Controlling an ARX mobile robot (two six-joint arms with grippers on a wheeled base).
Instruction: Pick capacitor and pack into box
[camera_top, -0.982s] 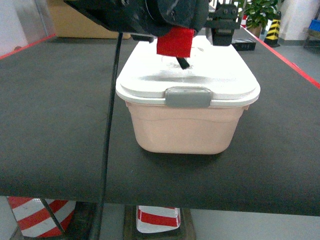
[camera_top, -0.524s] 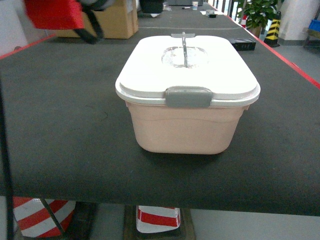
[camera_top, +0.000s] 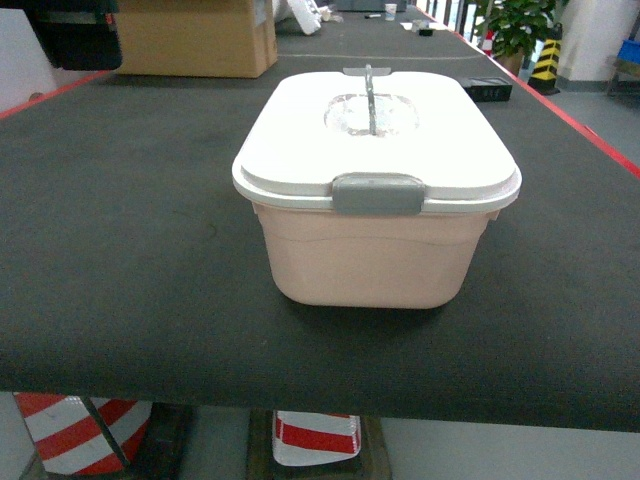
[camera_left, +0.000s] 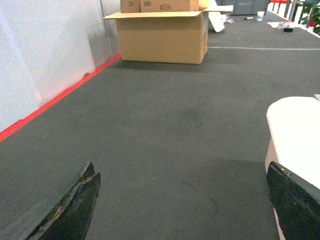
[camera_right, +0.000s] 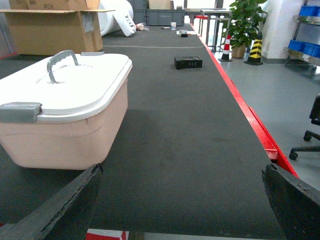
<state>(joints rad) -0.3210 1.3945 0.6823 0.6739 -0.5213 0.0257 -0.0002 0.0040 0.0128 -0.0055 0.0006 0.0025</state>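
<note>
The box (camera_top: 370, 255) is a pale peach-pink tub in the middle of the dark table. Its white lid (camera_top: 375, 135) is on, with the grey clip (camera_top: 377, 193) at the front and the grey handle (camera_top: 369, 95) standing up. My left gripper (camera_left: 181, 170) is open over bare table left of the box (camera_left: 295, 130), with nothing between its fingers. A dark part of the left arm (camera_top: 70, 35) shows at the head view's top left. My right gripper (camera_right: 182, 169) is open to the right of the box (camera_right: 60, 125), also holding nothing. The capacitor is out of view.
A brown cardboard carton (camera_top: 195, 40) stands at the far left of the table (camera_top: 120, 220). A small black block (camera_right: 188, 62) lies behind the box near the right edge. A red stripe (camera_right: 240, 105) marks that edge, beyond which are a floor and an office chair (camera_right: 312, 135).
The left arm with its red band was over the lid. It swung away to the upper left and has almost left the head view, so the lid and handle now show in full.
</note>
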